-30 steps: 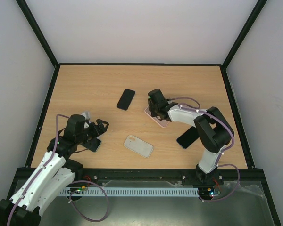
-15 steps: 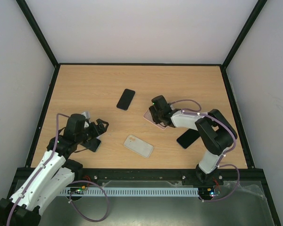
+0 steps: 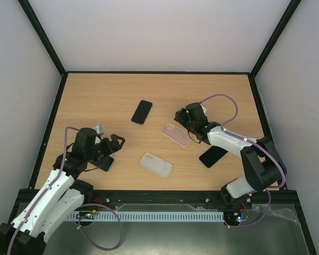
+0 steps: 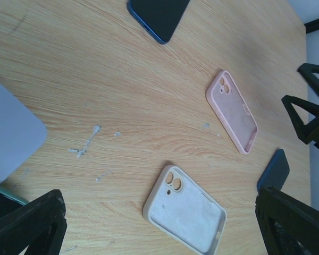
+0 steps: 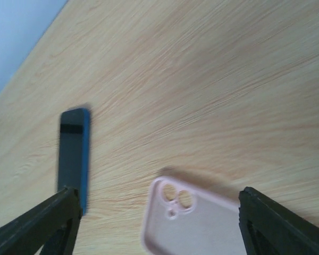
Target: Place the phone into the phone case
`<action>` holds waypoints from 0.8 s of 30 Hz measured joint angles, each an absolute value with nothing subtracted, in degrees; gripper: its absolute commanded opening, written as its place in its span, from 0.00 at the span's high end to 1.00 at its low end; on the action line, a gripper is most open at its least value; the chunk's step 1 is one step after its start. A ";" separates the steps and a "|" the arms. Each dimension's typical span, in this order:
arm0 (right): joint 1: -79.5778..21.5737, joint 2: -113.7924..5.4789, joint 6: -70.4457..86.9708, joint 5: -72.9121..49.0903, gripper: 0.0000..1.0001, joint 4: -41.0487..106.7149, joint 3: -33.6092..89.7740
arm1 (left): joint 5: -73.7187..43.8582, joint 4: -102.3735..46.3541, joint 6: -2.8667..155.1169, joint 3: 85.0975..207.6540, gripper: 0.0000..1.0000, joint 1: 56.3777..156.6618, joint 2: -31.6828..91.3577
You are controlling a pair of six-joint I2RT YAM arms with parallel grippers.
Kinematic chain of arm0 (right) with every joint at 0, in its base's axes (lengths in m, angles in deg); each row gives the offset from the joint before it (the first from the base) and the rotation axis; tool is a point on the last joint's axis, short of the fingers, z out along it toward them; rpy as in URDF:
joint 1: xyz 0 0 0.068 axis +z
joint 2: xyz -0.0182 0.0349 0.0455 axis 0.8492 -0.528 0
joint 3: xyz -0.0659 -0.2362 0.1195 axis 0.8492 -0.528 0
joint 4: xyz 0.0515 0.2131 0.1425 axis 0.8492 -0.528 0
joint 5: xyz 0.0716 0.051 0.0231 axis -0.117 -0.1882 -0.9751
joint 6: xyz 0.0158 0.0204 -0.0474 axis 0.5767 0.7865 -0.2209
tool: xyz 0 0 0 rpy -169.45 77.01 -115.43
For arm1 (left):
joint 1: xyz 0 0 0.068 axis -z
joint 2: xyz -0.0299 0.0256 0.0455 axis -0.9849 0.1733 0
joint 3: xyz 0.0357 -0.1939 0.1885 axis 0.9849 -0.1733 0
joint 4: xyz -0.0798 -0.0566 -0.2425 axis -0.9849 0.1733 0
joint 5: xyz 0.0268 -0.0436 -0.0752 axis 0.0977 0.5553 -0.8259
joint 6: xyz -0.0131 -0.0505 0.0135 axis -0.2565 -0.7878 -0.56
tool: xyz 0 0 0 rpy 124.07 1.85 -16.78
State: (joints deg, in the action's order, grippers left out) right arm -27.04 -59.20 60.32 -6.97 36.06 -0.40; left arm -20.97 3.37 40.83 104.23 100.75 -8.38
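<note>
A black phone with a blue rim (image 3: 142, 111) (image 4: 159, 16) (image 5: 74, 156) lies face up at mid table. To its right a pink phone case (image 3: 176, 133) (image 4: 232, 110) (image 5: 194, 226) lies hollow side up. My right gripper (image 3: 182, 119) (image 5: 159, 228) hovers open just above the case's far end, holding nothing. A whitish case (image 3: 156, 164) (image 4: 185, 208) lies hollow side up nearer the front. My left gripper (image 3: 112, 144) (image 4: 159, 234) hangs open to the left of it, empty.
A second dark phone (image 3: 212, 156) (image 4: 273, 170) lies beside the right arm's forearm. A pale grey flat slab (image 4: 10, 133) (image 3: 106, 162) rests under the left gripper. Black frame rails (image 3: 48, 122) border the wooden table (image 3: 106, 90).
My right gripper has opened, let go of the pink case and drawn back to the right. The pink case now lies uncovered on the table. The left arm has barely moved.
</note>
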 measured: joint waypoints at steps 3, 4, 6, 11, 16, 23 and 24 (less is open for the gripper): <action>-29.66 -58.81 55.27 -7.52 0.18 35.45 -2.25 | -22.94 2.50 41.40 104.23 0.04 100.75 -8.38; -30.53 -59.01 53.54 -7.80 0.17 34.93 -2.67 | -23.71 1.99 41.62 104.23 0.03 100.75 -8.40; -31.32 -59.84 50.53 -8.26 0.17 34.38 -2.71 | -25.00 1.12 42.17 104.23 0.01 100.86 -8.53; -31.67 -65.19 43.69 -10.36 0.18 33.13 -1.07 | -28.10 -1.09 42.73 104.14 0.01 101.01 -9.82; -31.89 -68.71 41.00 -16.19 0.19 33.68 -1.12 | -31.73 -3.29 43.28 104.14 0.01 101.01 -11.18; -31.50 -65.26 43.36 -23.67 0.20 38.03 -6.58 | -31.14 -3.84 43.21 103.20 0.01 101.01 -13.80; -31.19 -64.49 43.91 -24.21 0.21 37.92 -7.30 | -30.98 -3.95 43.11 103.00 0.01 101.01 -14.13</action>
